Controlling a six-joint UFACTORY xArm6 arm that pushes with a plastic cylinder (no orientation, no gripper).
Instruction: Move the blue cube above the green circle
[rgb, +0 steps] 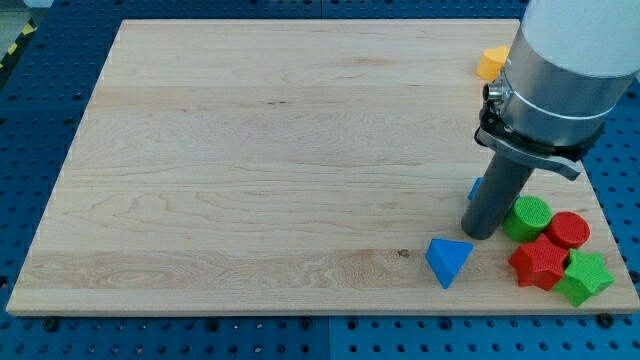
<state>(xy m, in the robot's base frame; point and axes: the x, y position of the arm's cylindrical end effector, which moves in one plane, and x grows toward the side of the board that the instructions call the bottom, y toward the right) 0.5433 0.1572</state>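
blue cube (475, 188): only a sliver seen, mostly hidden behind rod, above-left of green circle (527, 217) | my tip (480, 234): set just left of green circle | fingers: none fitted | bench (250, 150): wooden

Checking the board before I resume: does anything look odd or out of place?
Nothing damaged. The blue cube is almost hidden behind my tip, beside the green circle. An orange block sits alone near the view's top.

Silver cylinder, black bracket, dark rod (482, 232)
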